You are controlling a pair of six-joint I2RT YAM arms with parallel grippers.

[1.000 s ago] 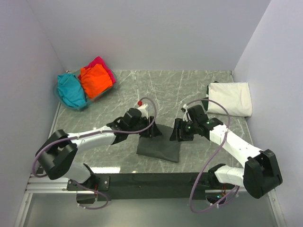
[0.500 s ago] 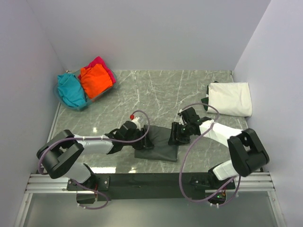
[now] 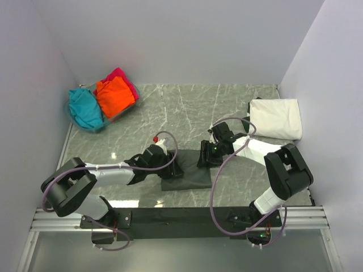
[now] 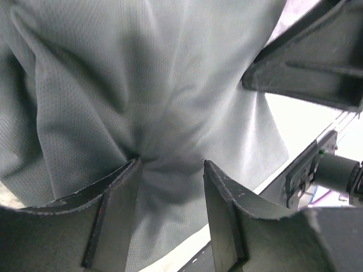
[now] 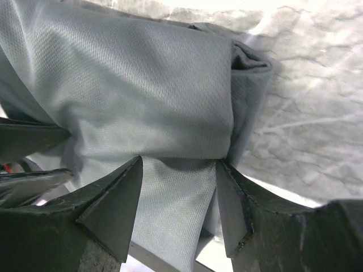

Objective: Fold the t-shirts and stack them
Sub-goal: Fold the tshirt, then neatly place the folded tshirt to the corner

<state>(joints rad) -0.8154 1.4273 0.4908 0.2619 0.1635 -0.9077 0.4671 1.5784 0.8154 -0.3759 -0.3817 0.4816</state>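
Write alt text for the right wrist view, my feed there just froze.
The right gripper holds its two dark fingers open over a bunched fold of the grey t-shirt, seen close up. Marbled table shows at the right, beyond the shirt's folded edge.

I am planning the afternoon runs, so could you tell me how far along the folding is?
Done: one white t-shirt lies folded at far right. In hand: the dark grey t-shirt, partly folded at near centre, with the left gripper and right gripper open at its cloth. Left: finishing and stacking it, then the teal t-shirt, orange t-shirt and magenta t-shirt bunched at far left.
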